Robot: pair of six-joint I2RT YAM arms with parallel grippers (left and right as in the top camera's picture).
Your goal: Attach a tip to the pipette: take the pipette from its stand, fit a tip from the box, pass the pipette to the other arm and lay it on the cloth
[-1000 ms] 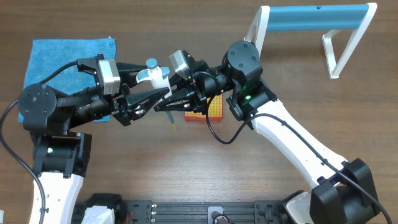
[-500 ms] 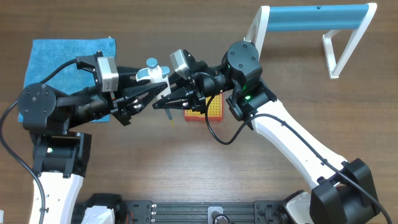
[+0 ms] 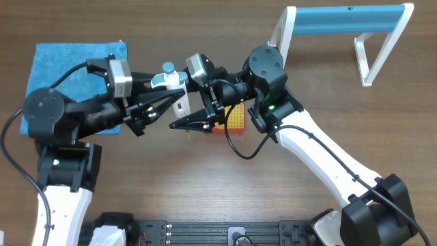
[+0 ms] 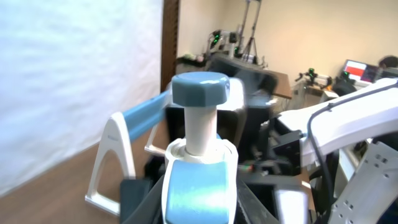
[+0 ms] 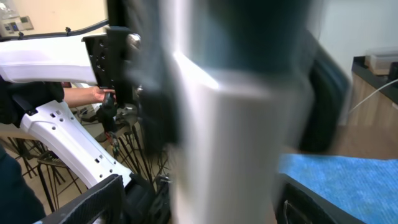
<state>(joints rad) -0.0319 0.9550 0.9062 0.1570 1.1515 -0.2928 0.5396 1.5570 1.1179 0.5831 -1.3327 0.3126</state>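
Where both arms meet above the middle of the table point(image 3: 205, 191), gripping the pipette point(image 3: 171, 80) in the left tool point(image 3: 181, 92), clamped on its blue-and-white body, with the blue plunger cap point(image 4: 199, 88) standing up clear of the grip. Spread wide at the right tool point(image 3: 190, 113), with its fingers point(image 5: 93, 199) either side of the blurred white pipette body; cannot tell whether touching it. Under the right tool, partly hidden by it, resting on the table, an orange tip box point(image 3: 234, 119). At the far left, a blue cloth point(image 3: 75, 61), partly hidden by the left arm. At the far right, a blue-and-white stand point(image 3: 341, 20), well apart from the pipette.
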